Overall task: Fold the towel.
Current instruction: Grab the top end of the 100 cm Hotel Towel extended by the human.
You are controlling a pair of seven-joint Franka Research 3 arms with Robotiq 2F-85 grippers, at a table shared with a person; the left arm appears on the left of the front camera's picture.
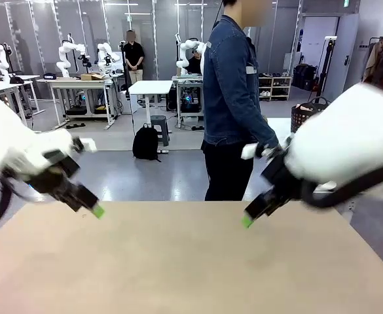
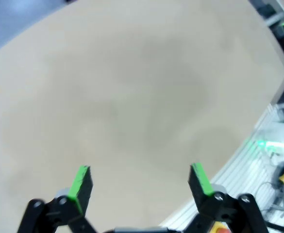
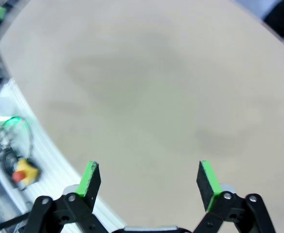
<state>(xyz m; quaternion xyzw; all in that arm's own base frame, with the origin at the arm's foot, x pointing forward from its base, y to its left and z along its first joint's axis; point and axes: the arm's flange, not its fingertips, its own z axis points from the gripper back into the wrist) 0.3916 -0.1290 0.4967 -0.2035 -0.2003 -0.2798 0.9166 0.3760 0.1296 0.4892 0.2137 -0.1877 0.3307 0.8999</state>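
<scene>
The left tool [image 1: 90, 204] hangs over the left far part of the worktop [image 1: 178, 268], tilted down and inward. Its jaws are spread as wide as they go and there is nothing between them. The right tool [image 1: 253, 214] mirrors it over the right far part, equally wide open and empty. Both wrist views look down past the green pads onto plain tan surface.

I cannot tell where the towel is. A person [image 1: 230, 98] stands side-on at the far edge, with one hand [image 1: 249, 151] low and close to the right arm. A dark basket [image 1: 307, 114] sits on a white table far off to the right, and its contents are too small to make out.

In my judgement the fold has not begun, and the risks lie in how the cloth arrives:

- **Contact with the person:** the right tool is near the person's hand, so a move toward the far edge could brush it.
- **Snagging:** if the towel is laid down while both tools hang this low, soft terry could drape over a finger and catch.
- **Missed grip:** once the cloth lies flat, a descent that is too shallow would close on nothing.
- **Jammed pads:** a descent that is too deep would press the pads into the worktop.
- **Skewed fold:** uneven lifting by the two arms would probably pull the fold out of line.
</scene>
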